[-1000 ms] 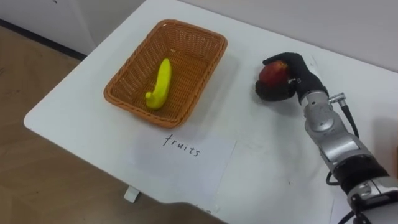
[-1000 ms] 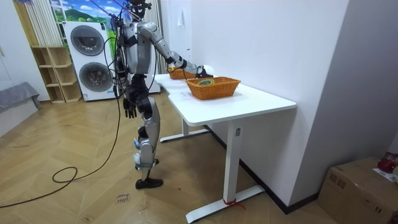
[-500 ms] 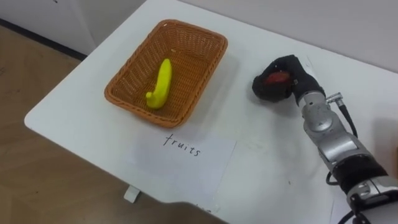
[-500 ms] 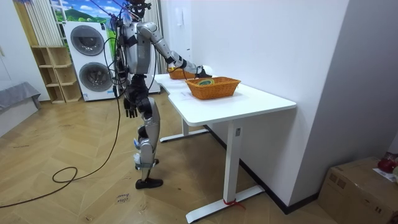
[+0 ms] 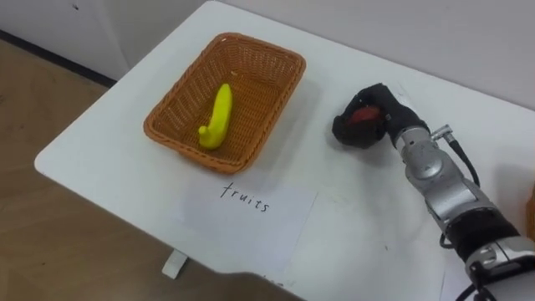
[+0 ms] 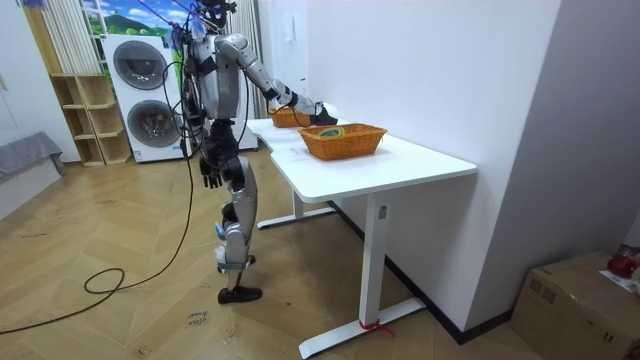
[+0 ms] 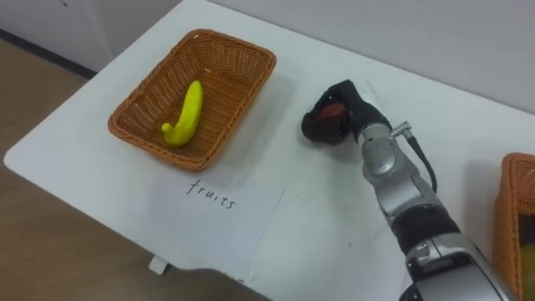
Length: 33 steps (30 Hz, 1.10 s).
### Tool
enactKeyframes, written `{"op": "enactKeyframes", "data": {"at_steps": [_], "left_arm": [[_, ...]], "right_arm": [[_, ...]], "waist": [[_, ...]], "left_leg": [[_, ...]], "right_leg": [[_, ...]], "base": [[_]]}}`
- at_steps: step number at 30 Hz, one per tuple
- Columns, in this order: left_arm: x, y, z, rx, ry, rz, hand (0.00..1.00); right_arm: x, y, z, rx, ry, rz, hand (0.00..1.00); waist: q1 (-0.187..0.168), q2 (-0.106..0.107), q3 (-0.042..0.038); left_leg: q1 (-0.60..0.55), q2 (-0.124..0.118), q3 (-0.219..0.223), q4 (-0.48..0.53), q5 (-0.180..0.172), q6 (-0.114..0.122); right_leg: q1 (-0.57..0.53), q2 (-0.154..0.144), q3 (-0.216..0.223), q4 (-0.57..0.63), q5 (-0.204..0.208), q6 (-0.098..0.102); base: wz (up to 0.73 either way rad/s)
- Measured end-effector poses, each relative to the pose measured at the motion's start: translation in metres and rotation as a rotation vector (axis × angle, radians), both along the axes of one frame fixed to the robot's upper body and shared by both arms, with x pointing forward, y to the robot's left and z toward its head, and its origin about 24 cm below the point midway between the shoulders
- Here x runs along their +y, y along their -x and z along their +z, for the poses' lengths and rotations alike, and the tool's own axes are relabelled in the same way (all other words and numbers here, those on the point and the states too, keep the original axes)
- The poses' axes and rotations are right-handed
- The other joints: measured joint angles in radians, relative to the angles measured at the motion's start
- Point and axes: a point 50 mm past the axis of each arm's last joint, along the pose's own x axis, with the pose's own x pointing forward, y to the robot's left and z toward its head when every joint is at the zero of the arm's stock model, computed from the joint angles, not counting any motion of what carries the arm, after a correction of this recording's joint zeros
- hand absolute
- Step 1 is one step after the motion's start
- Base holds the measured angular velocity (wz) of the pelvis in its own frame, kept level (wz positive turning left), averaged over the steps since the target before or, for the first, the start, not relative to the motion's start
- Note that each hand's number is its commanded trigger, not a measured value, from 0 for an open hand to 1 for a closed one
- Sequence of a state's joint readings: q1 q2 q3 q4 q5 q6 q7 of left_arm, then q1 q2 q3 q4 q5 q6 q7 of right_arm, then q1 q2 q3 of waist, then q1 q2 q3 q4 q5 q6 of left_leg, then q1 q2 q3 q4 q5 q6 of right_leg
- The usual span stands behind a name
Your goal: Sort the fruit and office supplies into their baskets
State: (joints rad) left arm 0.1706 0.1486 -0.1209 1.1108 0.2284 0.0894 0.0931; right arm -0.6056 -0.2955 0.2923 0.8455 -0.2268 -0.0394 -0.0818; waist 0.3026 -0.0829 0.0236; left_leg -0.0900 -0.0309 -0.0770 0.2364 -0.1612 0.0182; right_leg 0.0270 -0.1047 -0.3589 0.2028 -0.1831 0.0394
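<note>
My right hand (image 5: 373, 117) (image 7: 343, 114) is curled round a red apple (image 5: 364, 114) (image 7: 333, 109) just above the white table (image 5: 359, 226), to the right of the fruit basket. The brown wicker fruit basket (image 5: 251, 60) (image 7: 227, 48) stands at the table's far left with a yellow banana (image 5: 217, 115) (image 7: 185, 110) lying in it. A sheet of paper (image 5: 242, 219) with "fruits" handwritten on it lies in front of that basket. In the room view my left hand (image 6: 208, 176) hangs at my side, and I stand at the table's long side.
A second wicker basket (image 7: 517, 209) (image 6: 343, 140) stands at the table's right end. The table's near-left corner and edge (image 5: 50, 159) drop to a wooden floor. A washing machine and shelves (image 6: 140, 95) stand behind me.
My right hand, shut on the apple, has moved left towards the fruit basket and closed its fingers, so less of the apple shows. The view has shifted slightly.
</note>
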Motion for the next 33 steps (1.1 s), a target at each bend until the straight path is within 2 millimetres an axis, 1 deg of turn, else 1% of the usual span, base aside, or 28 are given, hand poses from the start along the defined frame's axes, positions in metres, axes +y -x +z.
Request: {"op": "enactKeyframes", "data": {"at_steps": [1,2,3,5,6,9,11,15,21,24,27,29,33], "left_arm": [[0.0,0.0,0.0,0.0,-0.004,0.0,0.0],[0.001,0.001,0.0,0.007,-0.008,0.002,0.0],[0.001,0.003,0.0,0.014,-0.014,0.003,0.0],[0.002,0.005,0.0,0.024,-0.02,0.006,0.0],[0.002,0.008,0.0,0.029,-0.021,0.008,0.0],[0.002,0.013,-0.001,0.04,-0.022,0.012,0.0],[0.003,0.016,-0.001,0.046,-0.021,0.029,0.0],[0.007,0.024,0.0,0.06,-0.031,0.062,0.0],[0.008,0.026,0.001,0.062,-0.038,0.07,0.0],[0.008,0.025,0.001,0.059,-0.039,0.069,0.0],[0.01,0.023,0.001,0.054,-0.043,0.068,0.0],[0.012,0.023,0.001,0.055,-0.046,0.076,0.0],[0.015,0.026,0.002,0.063,-0.056,0.079,0.0]], "right_arm": [[0.0,0.0,0.0,0.0,0.002,0.001,1.0],[0.0,0.0,0.0,0.009,0.007,0.001,1.0],[0.002,-0.001,0.003,0.002,0.006,0.004,1.0],[0.007,-0.004,0.013,-0.039,-0.005,0.023,1.0],[0.01,-0.005,0.019,-0.064,-0.016,0.037,1.0],[0.017,-0.007,0.031,-0.112,-0.042,0.06,1.0],[0.02,-0.007,0.035,-0.125,-0.053,0.071,1.0],[0.026,-0.008,0.046,-0.162,-0.062,0.101,1.0],[0.037,-0.008,0.064,-0.237,-0.079,0.146,1.0],[0.04,-0.007,0.069,-0.256,-0.104,0.158,1.0],[0.04,-0.007,0.071,-0.267,-0.124,0.151,1.0],[0.043,-0.007,0.073,-0.273,-0.142,0.155,1.0],[0.054,-0.004,0.079,-0.294,-0.153,0.2,1.0]], "waist": [[0.0,0.0,0.0],[0.0,0.001,-0.0018],[0.0,0.001,-0.0037],[0.0,0.001,-0.0037],[0.001,0.0,-0.0082],[0.001,-0.002,-0.0097],[0.0,-0.003,-0.0098],[-0.002,-0.007,-0.0125],[-0.014,-0.008,-0.0136],[-0.01,-0.017,-0.019],[0.004,-0.024,-0.0224],[0.008,-0.027,-0.0207],[0.01,-0.031,-0.0162]], "left_leg": [[0.004,-0.001,-0.002,0.0,0.0,0.0],[0.012,-0.001,-0.003,-0.001,0.0,0.0],[0.018,-0.001,-0.004,-0.004,0.0,0.0],[0.032,-0.001,-0.002,-0.011,0.001,-0.002],[0.04,-0.001,-0.001,-0.016,0.002,-0.002],[0.061,0.0,0.001,-0.021,0.002,-0.003],[0.071,-0.001,0.0,-0.023,0.002,-0.003],[0.075,-0.001,-0.001,-0.024,0.002,-0.003],[0.081,-0.003,-0.007,-0.024,0.003,-0.004],[0.082,-0.003,-0.009,-0.029,0.003,-0.004],[0.086,-0.003,-0.008,-0.032,0.003,-0.004],[0.087,-0.002,-0.007,-0.033,0.003,-0.004],[0.086,-0.002,-0.01,-0.036,0.003,-0.004]], "right_leg": [[0.005,0.0,0.0,0.0,0.0,0.0],[0.013,0.0,0.002,-0.001,0.0,0.0],[0.017,0.001,0.003,-0.001,0.0,0.0],[0.025,0.002,0.006,-0.001,0.0,0.0],[0.03,0.002,0.009,-0.001,0.0,0.0],[0.048,0.003,0.01,-0.002,0.0,0.0],[0.059,0.002,0.009,-0.004,0.0,0.0],[0.064,0.002,0.008,-0.004,0.0,0.0],[0.079,0.003,-0.001,-0.017,0.0,0.0],[0.08,0.005,0.0,-0.017,0.0,0.0],[0.08,0.005,0.0,-0.017,0.0,0.0],[0.081,0.004,0.0,-0.018,0.0,0.0],[0.08,0.004,-0.004,-0.019,0.0,0.001]], "base": [[0.05],[0.0],[-0.04],[-0.07],[-0.05],[-0.01],[0.0],[0.0],[0.03],[0.03],[-0.01],[0.0],[0.0]]}}
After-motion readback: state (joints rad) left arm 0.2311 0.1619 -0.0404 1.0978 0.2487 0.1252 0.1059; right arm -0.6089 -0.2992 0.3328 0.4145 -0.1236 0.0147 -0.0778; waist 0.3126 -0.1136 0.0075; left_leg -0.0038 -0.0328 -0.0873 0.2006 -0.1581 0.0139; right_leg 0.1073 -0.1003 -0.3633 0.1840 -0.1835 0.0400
